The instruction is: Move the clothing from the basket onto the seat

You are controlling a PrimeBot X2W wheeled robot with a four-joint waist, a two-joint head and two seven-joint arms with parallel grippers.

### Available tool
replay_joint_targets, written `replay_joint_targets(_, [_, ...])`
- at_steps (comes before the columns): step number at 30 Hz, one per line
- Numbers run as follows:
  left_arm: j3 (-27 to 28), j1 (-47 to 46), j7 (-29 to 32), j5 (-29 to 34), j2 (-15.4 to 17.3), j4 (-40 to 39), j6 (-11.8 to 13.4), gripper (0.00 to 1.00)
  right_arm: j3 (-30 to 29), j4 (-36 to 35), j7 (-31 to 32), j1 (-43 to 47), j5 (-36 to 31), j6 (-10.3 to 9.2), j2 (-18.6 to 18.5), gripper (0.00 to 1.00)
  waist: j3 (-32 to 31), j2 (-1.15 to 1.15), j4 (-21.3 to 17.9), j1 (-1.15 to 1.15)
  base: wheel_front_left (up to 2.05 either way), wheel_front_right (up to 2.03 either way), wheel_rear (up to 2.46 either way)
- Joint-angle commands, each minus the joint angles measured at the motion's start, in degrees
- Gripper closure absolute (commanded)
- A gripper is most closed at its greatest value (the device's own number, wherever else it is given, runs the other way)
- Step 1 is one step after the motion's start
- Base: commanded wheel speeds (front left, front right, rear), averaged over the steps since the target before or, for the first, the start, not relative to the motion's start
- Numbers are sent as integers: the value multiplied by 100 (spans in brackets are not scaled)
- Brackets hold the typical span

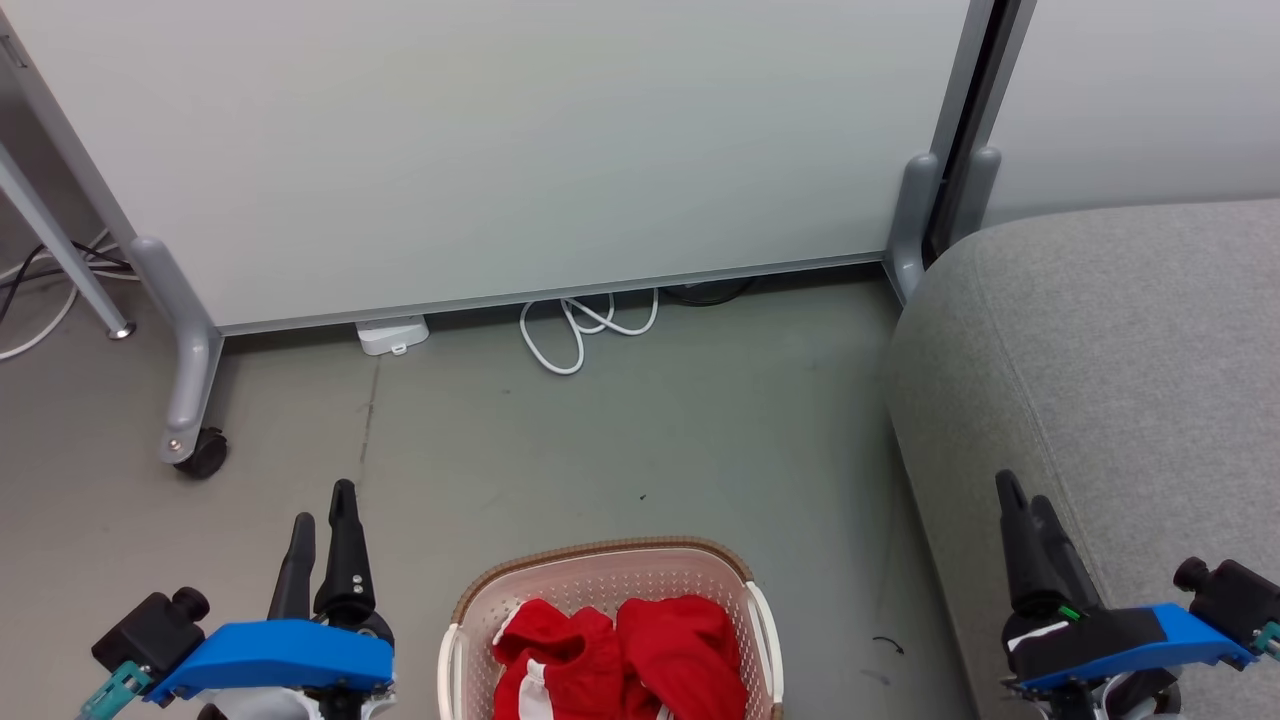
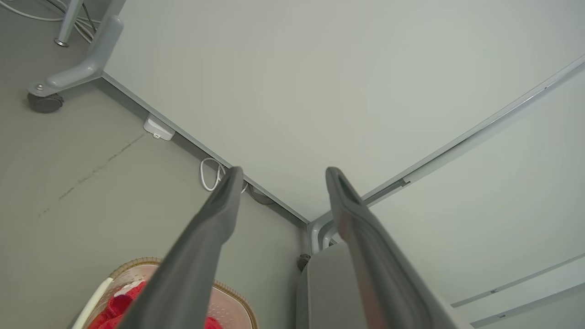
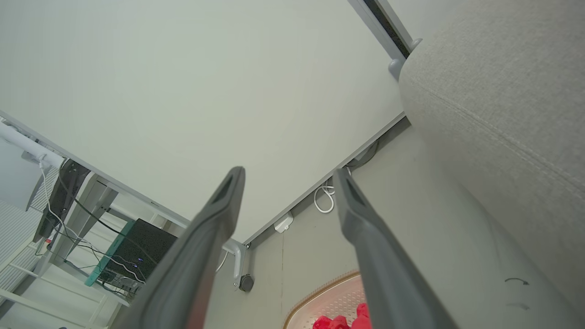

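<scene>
Evidently nothing is lifted yet: the clothing [image 1: 620, 650] lies heaped in the basket [image 1: 600, 552] near the seat [image 1: 1100, 350], while the left pincer [image 1: 322, 510] and right pincer [image 1: 1022, 495] flank it, spread wide and empty, ready to reach in.

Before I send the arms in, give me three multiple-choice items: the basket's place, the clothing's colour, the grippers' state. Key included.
1. Where is the basket relative to the sofa? A) on top of it B) behind it C) on the floor, to its left in the head view
2. What colour is the clothing in the basket? A) blue B) red with white C) green
3. How are the left gripper and right gripper? A) fingers spread, nothing held B) both shut C) left shut on clothing
Key: 1 C, the basket stands on grey floor beside the sofa; 2 B, red fabric with white bands lies inside; 3 A, both wrist views show gaps between the fingers.
</scene>
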Motion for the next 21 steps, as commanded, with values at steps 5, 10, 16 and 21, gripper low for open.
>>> replay_joint_targets(5, [-125, -88, -142, 820, 96, -106, 30, 0, 69, -69, -143, -151, -636, 15, -45, 0, -3, 0, 7, 0, 0, 0, 0])
replay_joint_targets(10, [-199, -72, -228, 1295, 123, -137, 53, 0, 113, -35, -229, -169, -1013, 14, -48, 0, 2, 0, 13, 0, 0, 0, 0])
replay_joint_targets(16, [-270, -58, -330, 1737, 135, -93, 54, 0, 165, 15, -308, -189, -1413, 14, -52, 0, 1, 0, 22, 0, 0, 0, 0])
replay_joint_targets(21, [-309, -43, -401, 2049, 138, -46, 61, 0, 190, 38, -353, -200, -1757, 15, -55, 0, -4, 0, 28, 0, 0, 0, 0])
